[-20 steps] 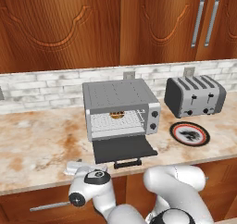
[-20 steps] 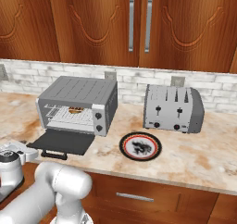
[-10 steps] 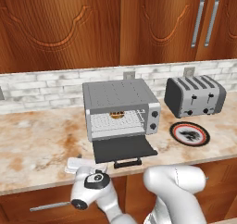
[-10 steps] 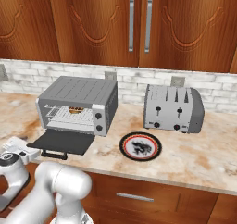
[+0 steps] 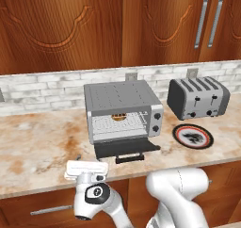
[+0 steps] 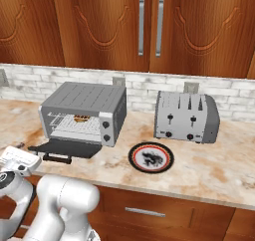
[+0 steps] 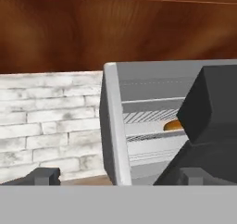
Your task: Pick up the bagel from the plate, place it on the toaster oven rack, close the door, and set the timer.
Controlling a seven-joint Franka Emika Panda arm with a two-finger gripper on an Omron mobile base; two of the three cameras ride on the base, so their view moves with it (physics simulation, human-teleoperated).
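Ahead-right of the gripper (image 5: pixel 84 168), left base view: dark grey drop-down door (image 5: pixel 124 150) lies open, counter free beside it; finger gap can't be told. Right base view: red-rimmed round plate (image 6: pixel 151 157) bare. Hand view: golden-brown bagel (image 7: pixel 173 125) on silver wire rack (image 7: pixel 150 115).

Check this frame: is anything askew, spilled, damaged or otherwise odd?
Nothing stands out. The bagel lies on the toaster oven rack, the door hangs open, and the plate sits flat beside the toaster.
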